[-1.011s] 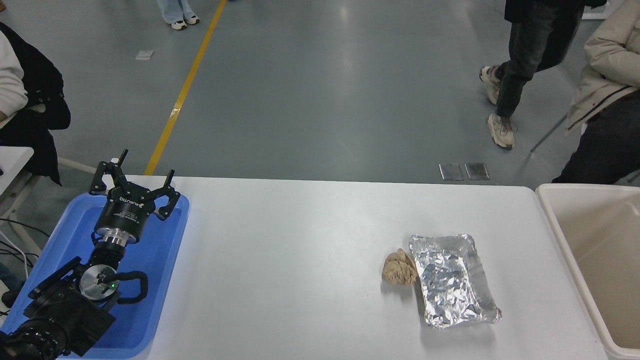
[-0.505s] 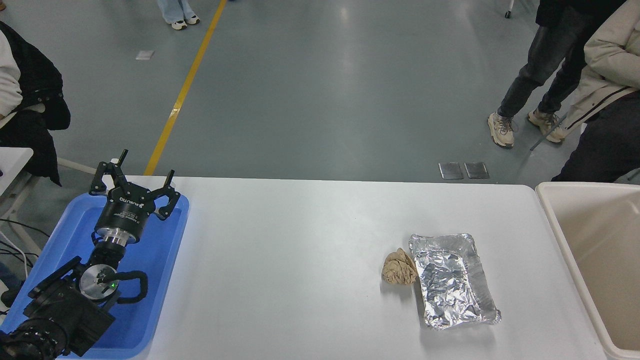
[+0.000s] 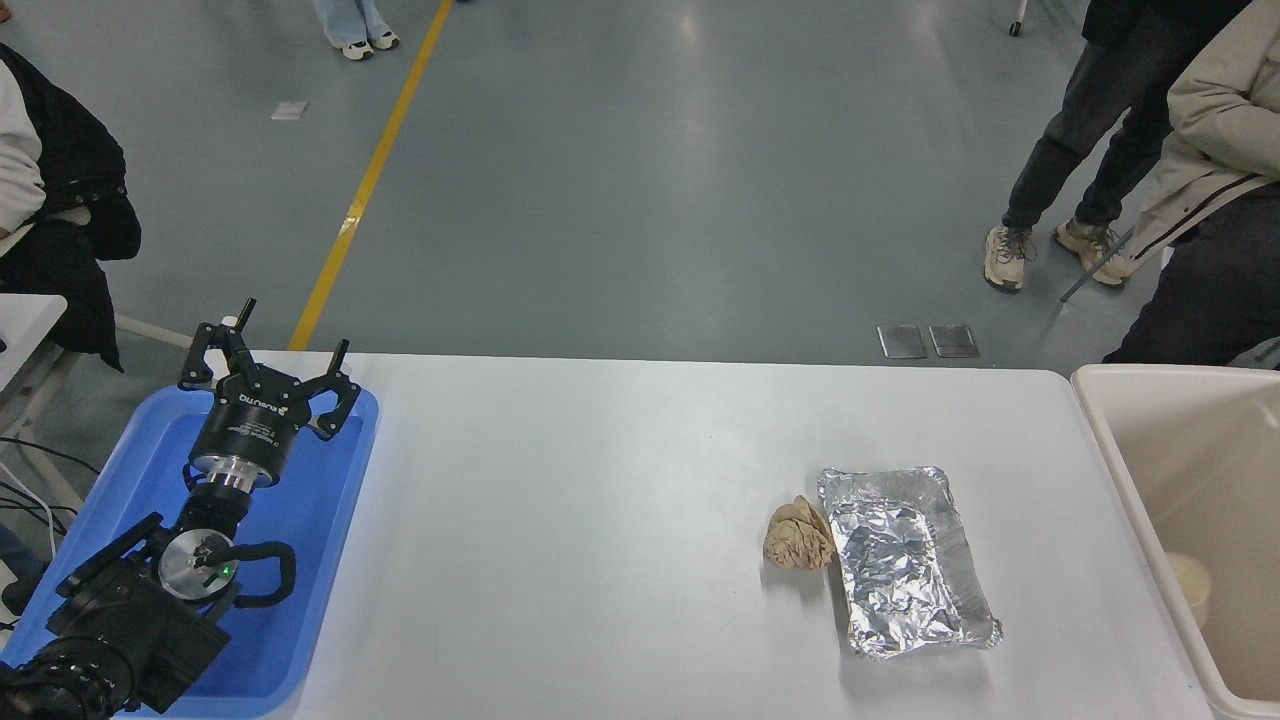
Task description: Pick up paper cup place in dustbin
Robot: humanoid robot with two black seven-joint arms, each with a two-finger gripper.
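Paper cup in dustbin, right of foil tray

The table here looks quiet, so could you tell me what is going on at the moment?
Nothing is being handled right now. The paper cup already lies inside the dustbin at the table's right end. The right arm is out of view. The left gripper is parked, open and empty, over the blue tray. A crumpled brown paper ball and a foil tray sit side by side on the white table. People stand beyond the far side.
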